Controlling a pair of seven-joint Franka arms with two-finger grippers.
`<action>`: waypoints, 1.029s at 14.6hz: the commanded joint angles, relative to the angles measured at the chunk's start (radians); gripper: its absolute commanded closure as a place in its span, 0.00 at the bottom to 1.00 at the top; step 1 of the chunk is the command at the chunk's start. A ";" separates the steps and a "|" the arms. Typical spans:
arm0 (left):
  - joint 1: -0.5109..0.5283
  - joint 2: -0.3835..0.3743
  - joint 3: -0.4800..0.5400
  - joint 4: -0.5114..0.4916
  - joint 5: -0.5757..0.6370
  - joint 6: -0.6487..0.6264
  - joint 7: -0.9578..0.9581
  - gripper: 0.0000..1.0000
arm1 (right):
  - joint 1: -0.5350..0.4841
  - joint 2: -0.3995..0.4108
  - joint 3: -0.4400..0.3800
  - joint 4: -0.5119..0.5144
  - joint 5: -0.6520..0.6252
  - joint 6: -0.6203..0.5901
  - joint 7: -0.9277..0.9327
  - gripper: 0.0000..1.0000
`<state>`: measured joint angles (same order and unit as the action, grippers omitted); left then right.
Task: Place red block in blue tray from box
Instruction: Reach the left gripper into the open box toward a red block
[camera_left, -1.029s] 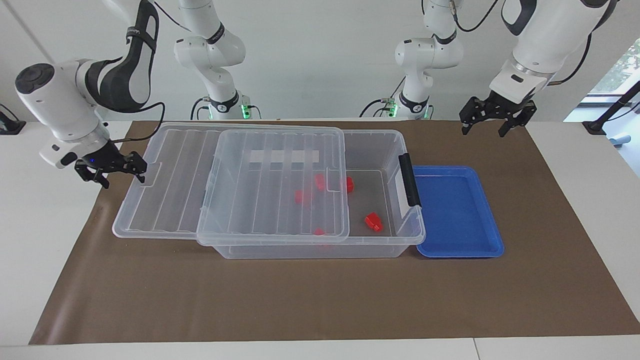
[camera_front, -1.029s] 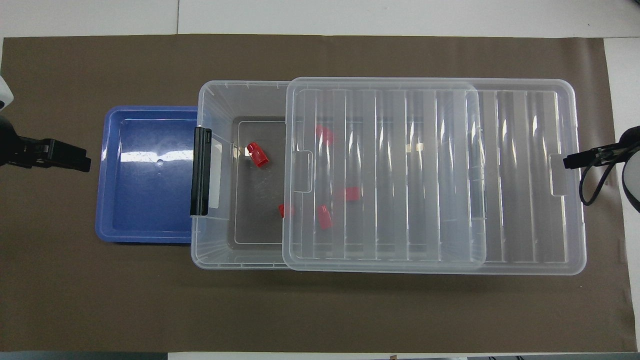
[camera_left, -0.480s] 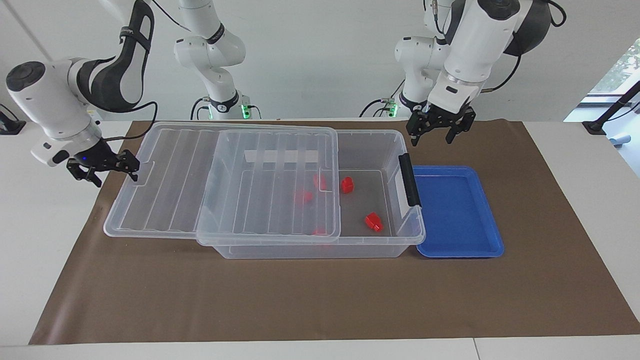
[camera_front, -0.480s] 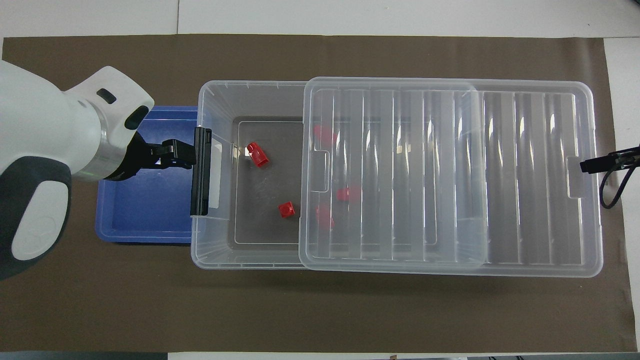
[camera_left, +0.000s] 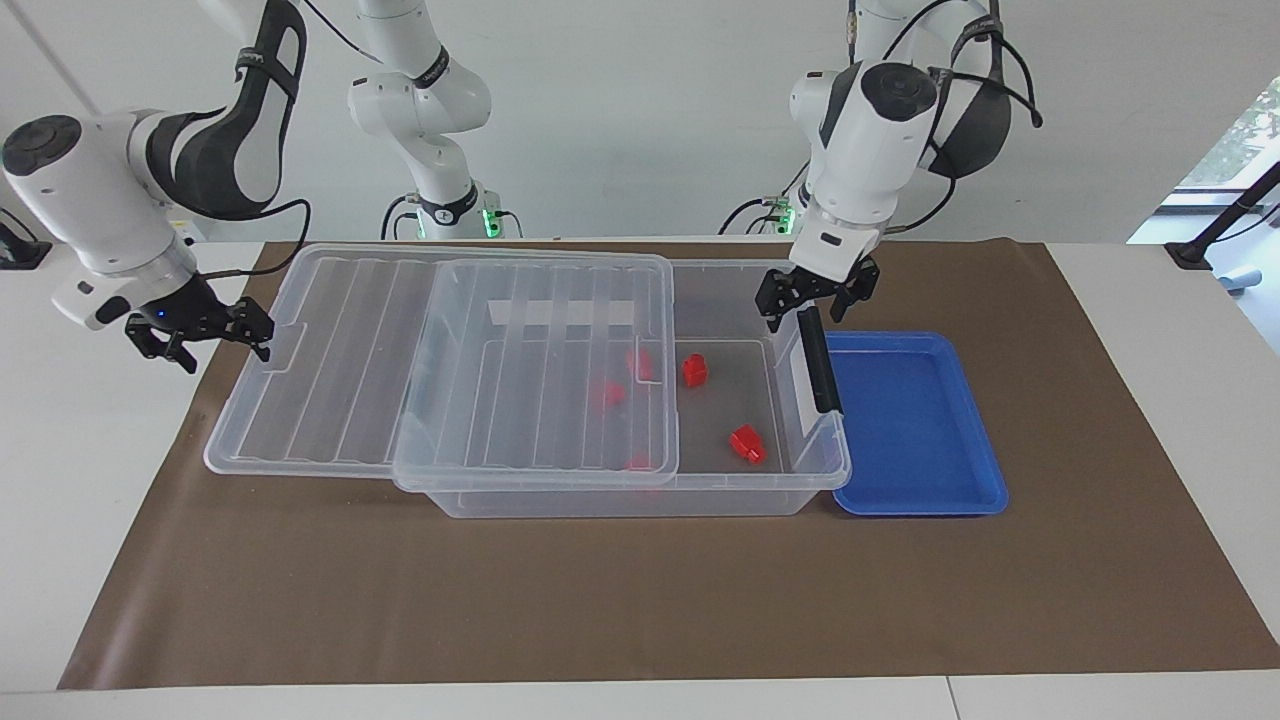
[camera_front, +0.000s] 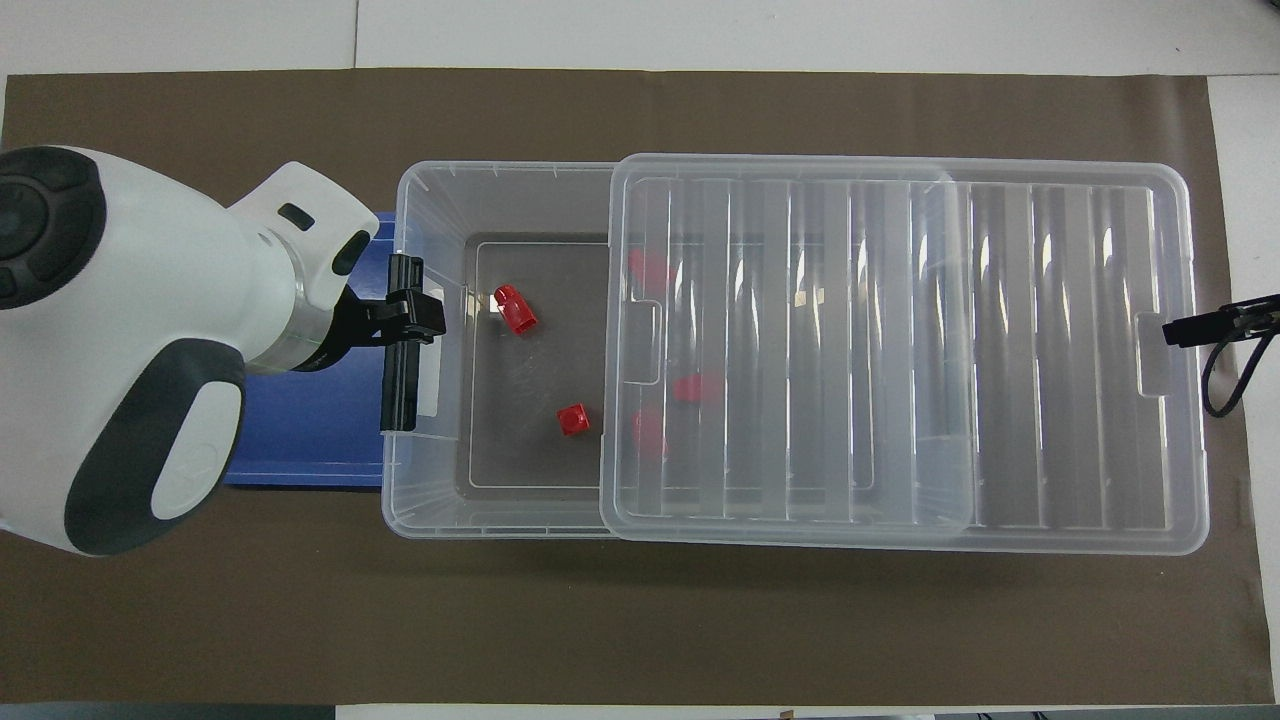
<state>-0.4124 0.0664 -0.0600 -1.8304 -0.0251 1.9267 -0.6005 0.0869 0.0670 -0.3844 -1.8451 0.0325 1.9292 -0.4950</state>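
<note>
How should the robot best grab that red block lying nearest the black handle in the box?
Probably straight down from above: the red block lies uncovered on the box floor, clear of the lid. Pinch its two longer sides with the left gripper, now open over the handle end.

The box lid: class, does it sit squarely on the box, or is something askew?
Askew. The lid is slid toward the right arm's end, overhanging the box there and leaving the end beside the blue tray uncovered. Two red blocks lie exposed; the others sit under the lid.
</note>
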 joint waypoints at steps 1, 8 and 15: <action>-0.054 0.078 0.012 0.003 0.052 0.075 -0.103 0.00 | -0.002 0.019 0.044 0.169 0.012 -0.183 0.091 0.00; -0.062 0.156 0.011 -0.016 0.070 0.201 -0.188 0.00 | -0.002 0.001 0.117 0.299 0.000 -0.435 0.274 0.00; -0.065 0.217 0.012 -0.070 0.074 0.337 -0.269 0.00 | 0.013 -0.024 0.157 0.288 -0.009 -0.458 0.374 0.00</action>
<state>-0.4673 0.2421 -0.0614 -1.8692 0.0251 2.2045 -0.8244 0.1065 0.0599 -0.2303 -1.5545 0.0318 1.4901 -0.1360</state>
